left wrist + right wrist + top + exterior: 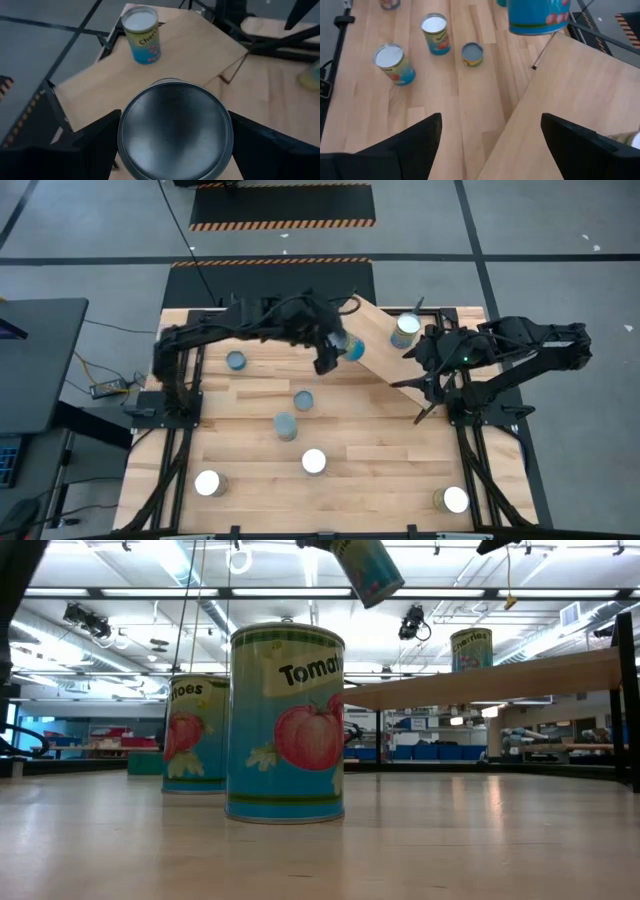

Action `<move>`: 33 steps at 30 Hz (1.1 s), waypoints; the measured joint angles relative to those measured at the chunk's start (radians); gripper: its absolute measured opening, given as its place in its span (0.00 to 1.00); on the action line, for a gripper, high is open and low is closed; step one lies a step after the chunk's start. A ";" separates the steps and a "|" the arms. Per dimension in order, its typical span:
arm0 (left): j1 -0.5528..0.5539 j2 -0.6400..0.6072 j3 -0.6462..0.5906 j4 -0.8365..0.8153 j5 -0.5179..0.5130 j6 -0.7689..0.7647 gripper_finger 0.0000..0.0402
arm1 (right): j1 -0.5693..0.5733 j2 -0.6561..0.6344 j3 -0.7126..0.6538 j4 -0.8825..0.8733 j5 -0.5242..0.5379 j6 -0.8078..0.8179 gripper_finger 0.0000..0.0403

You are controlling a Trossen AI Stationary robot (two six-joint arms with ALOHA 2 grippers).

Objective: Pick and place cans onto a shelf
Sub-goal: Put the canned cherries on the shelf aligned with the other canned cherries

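My left gripper (340,352) is shut on a can (175,130) with a blue label, held in the air over the left end of the shelf (385,345). The low view shows this can (370,570) tilted, above the light-wood shelf board (500,680). One can (405,330) stands on its base on the shelf; it also shows in the left wrist view (142,35). My right gripper (490,145) is open and empty above the shelf's near end (428,380). Several more cans stand on the table, among them two tomato cans (285,720) (195,735). My left gripper pinches the can by its opposite side walls (122,145), one finger on each side, just below its shiny round end. The fingers come from above, slanting, and run along the can's height. The can hangs tilted, lifted clear of the shelf (200,55).
Cans stand on the plank table at the left (236,360), the middle (303,400) (285,426) (314,462) and the near corners (208,483) (455,500). The shelf lies slantwise at the table's far right on thin black legs (542,50). Both arm bases stand at the table's sides.
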 joint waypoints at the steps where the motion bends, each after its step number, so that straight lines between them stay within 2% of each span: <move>1: 0.012 0.028 0.040 -0.028 0.006 0.020 0.81 | -0.007 0.003 0.000 0.000 0.000 0.000 0.86; 4: 0.050 0.102 0.115 -0.102 0.036 0.077 0.81 | -0.022 0.017 0.000 0.001 0.000 0.000 0.86; 9: 0.123 0.165 0.122 -0.159 0.080 0.169 0.81 | -0.037 0.044 0.000 0.006 0.000 0.005 0.86; 18: 0.249 0.181 0.119 -0.140 0.212 0.188 0.81 | -0.042 0.083 0.000 0.036 0.000 0.022 0.86; 24: 0.245 0.185 0.047 -0.033 0.281 0.190 0.82 | -0.042 0.112 0.000 0.079 0.000 0.047 0.86; 33: 0.209 0.183 0.002 0.052 0.245 0.176 0.82 | -0.042 0.125 0.000 0.079 -0.008 0.050 0.86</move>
